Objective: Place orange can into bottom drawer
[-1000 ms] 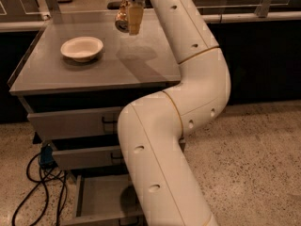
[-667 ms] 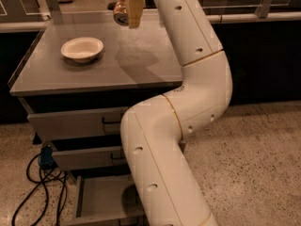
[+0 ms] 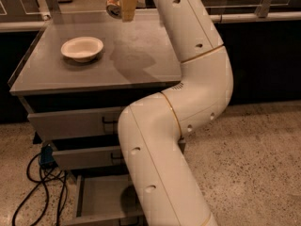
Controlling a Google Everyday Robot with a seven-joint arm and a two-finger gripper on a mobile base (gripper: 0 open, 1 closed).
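Note:
My gripper (image 3: 120, 4) is at the top of the camera view, above the far edge of the grey cabinet top (image 3: 141, 55). It is shut on the orange can (image 3: 113, 3), which it holds lifted off the surface. Only the can's left side shows beside the tan finger (image 3: 129, 4). The bottom drawer (image 3: 101, 199) is pulled out at the lower left, a shallow grey tray near the floor. My white arm (image 3: 188, 102) runs from the lower middle up to the gripper and hides the drawer's right part.
A white bowl (image 3: 82, 48) sits on the cabinet top at the left. Two upper grey drawers (image 3: 70, 124) are slightly out. Black cables and a blue plug (image 3: 46, 157) lie on the speckled floor at the left. A rail (image 3: 254, 18) runs behind.
The gripper has risen with the orange can, higher above the cabinet top and toward the frame's top edge. The bowl has not moved.

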